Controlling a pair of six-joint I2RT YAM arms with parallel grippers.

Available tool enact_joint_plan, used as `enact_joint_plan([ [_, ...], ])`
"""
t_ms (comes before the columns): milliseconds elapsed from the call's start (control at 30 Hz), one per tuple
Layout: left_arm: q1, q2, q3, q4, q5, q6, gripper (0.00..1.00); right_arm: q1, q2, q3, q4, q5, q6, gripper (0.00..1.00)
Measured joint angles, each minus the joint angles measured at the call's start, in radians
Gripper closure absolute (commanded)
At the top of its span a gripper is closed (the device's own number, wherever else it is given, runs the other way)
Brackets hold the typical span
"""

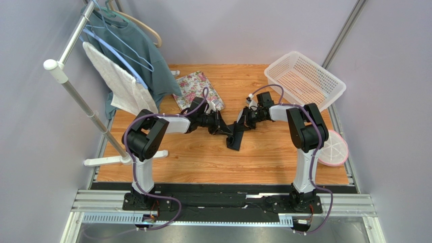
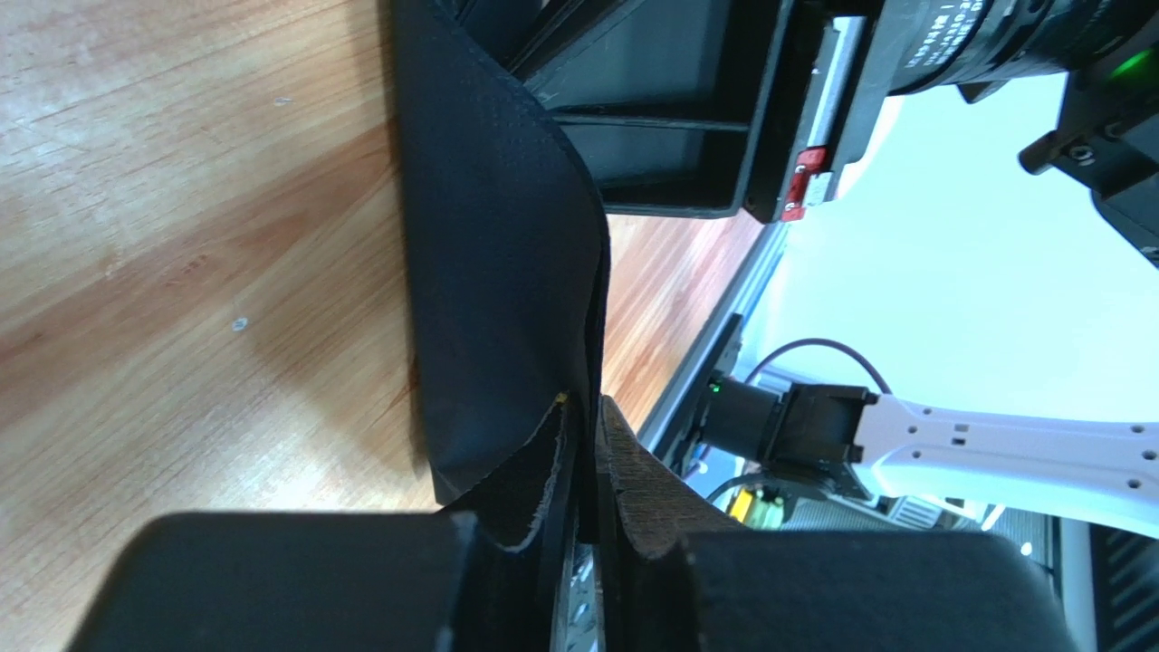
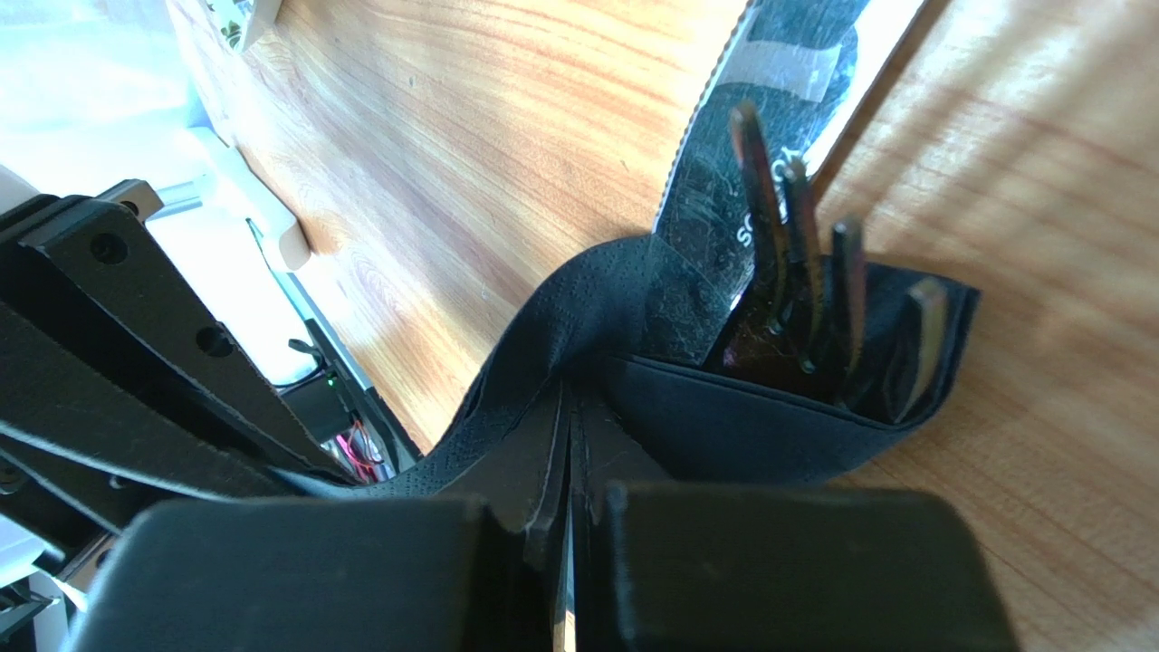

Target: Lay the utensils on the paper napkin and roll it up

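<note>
Wooden table (image 1: 203, 157). Clothes rack (image 1: 76, 96), far left: teal shirt (image 1: 147, 66), white towel (image 1: 121, 83). Floral tray (image 1: 195, 86), far centre. White perforated basket (image 1: 304, 78), far right. Pink-rimmed round disc (image 1: 334, 148), right edge.

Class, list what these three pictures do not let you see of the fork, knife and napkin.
Right wrist view: only the prongs of the fork show; the napkin hides its handle, and only the knife's blade can be picked out.
Left wrist view: the napkin hides both.
Top view: all but the knife's blade hidden, too small.
</note>
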Motion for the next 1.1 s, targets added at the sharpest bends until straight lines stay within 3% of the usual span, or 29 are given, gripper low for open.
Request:
enact_joint_plan([
  [233, 0.002, 0.0, 0.002, -0.009, 0.005, -0.009, 0.56, 0.0, 0.0, 0.0, 0.0, 0.001, 0.0, 1.0],
  [833, 0.06, -0.056, 0.017, -0.15, 0.001, 0.058, 0.56, 0.001, 0.0, 0.0, -0.002, 0.001, 0.0, 1.0],
  [933, 0.061, -0.056, 0.022, -0.156, 0.001, 0.061, 0.63, 0.001, 0.0, 0.001, -0.002, 0.002, 0.0, 1.0],
  [967, 0.061, -0.056, 0.022, -0.156, 0.001, 0.062, 0.74, 0.002, 0.0, 0.002, -0.003, 0.003, 0.0, 1.0],
  [1100, 0.065, -0.056, 0.023, -0.158, 0.002, 0.064, 0.94, 0.002, 0.0, 0.005, -0.01, 0.006, 0.0, 1.0],
])
